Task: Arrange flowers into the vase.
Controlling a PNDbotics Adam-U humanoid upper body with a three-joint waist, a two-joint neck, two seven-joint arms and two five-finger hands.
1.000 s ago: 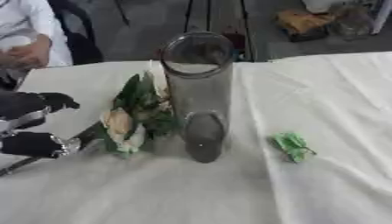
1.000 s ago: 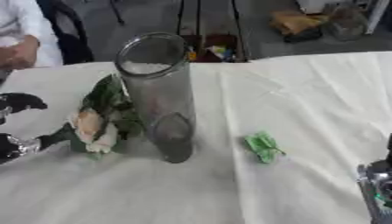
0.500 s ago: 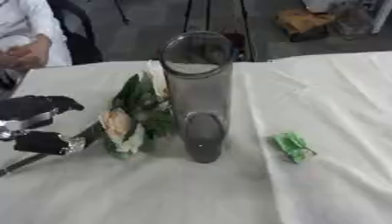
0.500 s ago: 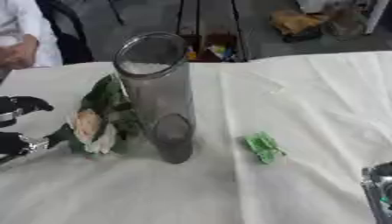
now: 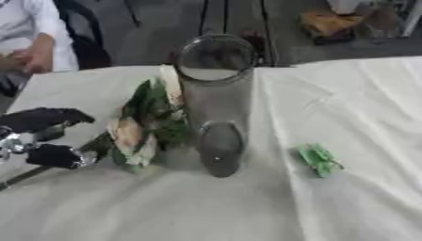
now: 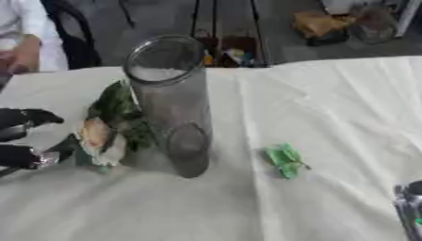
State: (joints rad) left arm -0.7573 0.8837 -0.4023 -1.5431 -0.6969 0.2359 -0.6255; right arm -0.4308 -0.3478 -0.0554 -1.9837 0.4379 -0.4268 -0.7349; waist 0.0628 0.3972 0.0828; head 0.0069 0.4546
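A tall clear glass vase (image 5: 216,99) stands upright mid-table with nothing in it. To its left lies a bunch of flowers (image 5: 140,129), with cream blooms and green leaves touching the vase's side and a dark stem (image 5: 92,143) running down-left. My left hand (image 5: 37,136) is at the left edge, open. Its upper fingers (image 5: 49,117) and thumb (image 5: 56,156) are spread wide above the stem. Only a sliver of my right hand (image 6: 409,207) shows, in the bottom right corner of the right eye view.
A small green leafy scrap (image 5: 317,160) lies on the white tablecloth (image 5: 346,103) to the right of the vase. A seated person in white is at the far left edge. Boxes and stands stand on the floor beyond the table.
My left hand has crept slightly right toward the stem. My right hand has barely moved in the bottom right corner. Vase and flowers have not moved.
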